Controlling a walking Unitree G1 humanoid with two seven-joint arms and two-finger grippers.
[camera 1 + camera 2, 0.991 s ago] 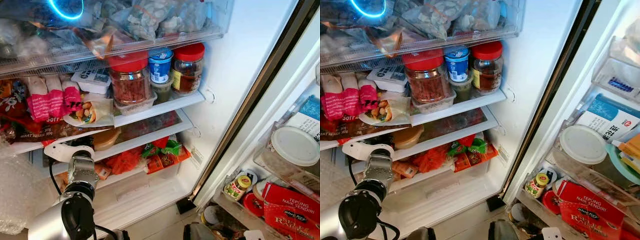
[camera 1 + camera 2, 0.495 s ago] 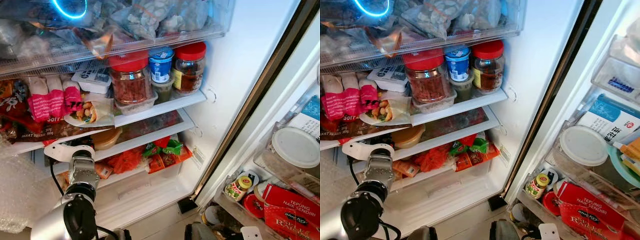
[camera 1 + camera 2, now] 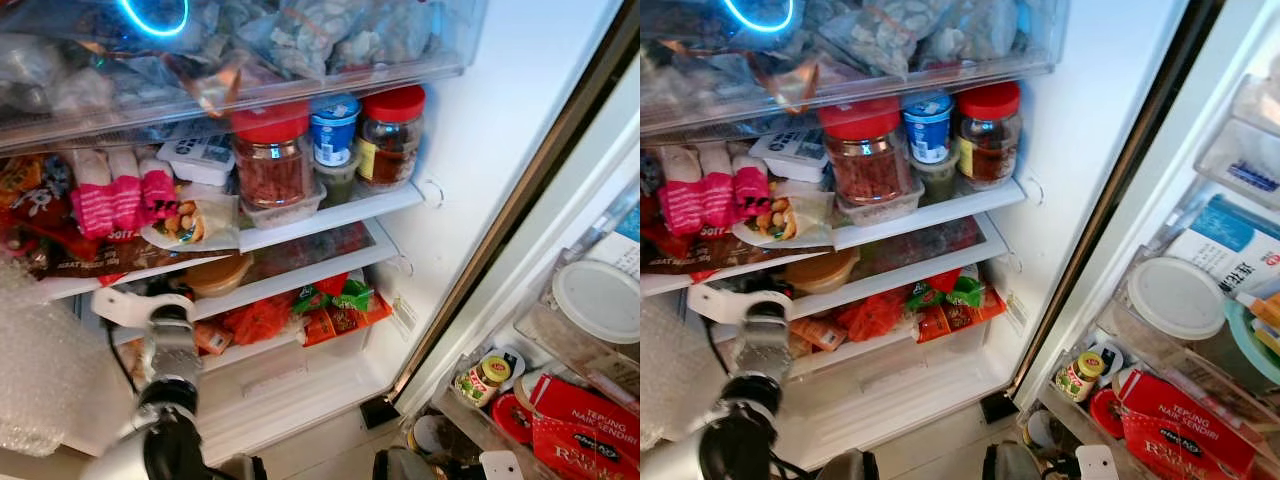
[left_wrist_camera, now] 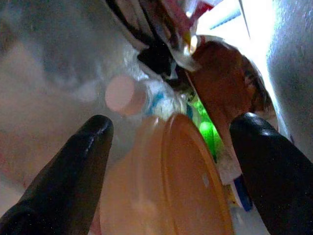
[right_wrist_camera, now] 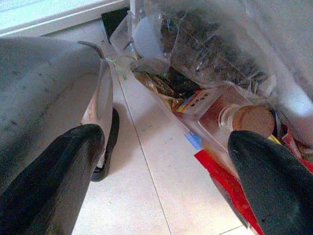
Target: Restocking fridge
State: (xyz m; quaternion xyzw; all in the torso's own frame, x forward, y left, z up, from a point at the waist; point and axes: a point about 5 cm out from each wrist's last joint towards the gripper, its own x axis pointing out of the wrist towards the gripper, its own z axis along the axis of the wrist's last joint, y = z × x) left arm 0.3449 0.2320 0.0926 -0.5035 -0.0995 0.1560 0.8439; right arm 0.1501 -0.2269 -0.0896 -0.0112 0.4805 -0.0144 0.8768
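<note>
Reaching into the fridge: your left arm [image 3: 165,345] went in at the lower shelf level, and you were, by my reading, at the placing stage of restocking.
Fridge [image 3: 470,130]: door stood open; shelves packed top to bottom, the door racks [image 3: 1200,330] on your right full as well.
Lower shelf [image 3: 300,275]: held the orange tub [image 3: 215,275], just ahead of your left wrist, with red and green packets [image 3: 330,305] below it.
Orange tub, left wrist view [image 4: 166,181]: its lid sat between the two black fingers, close to the camera.
Left gripper [image 4: 171,181]: jaws were spread wide, either side of the tub; no contact was visible, so you held nothing that I could see.
Right gripper [image 5: 161,181]: jaws were spread apart, empty, hanging idle above the tiled floor [image 5: 146,196] beside the door rack goods.
Next move, my judgement: you needed either to close squarely on the tub's sides, or to back straight out without knocking it; crowding left little slack.
Hard to make out: the left wrist view was blurred and dim; whether the tub sat fully on the shelf could not be told.
Cut off: the left fingers were out of sight behind the wrist in the head views.
Unclear: the pale pink round cap [image 4: 122,94] behind the tub; what it belonged to, I could not tell.
</note>
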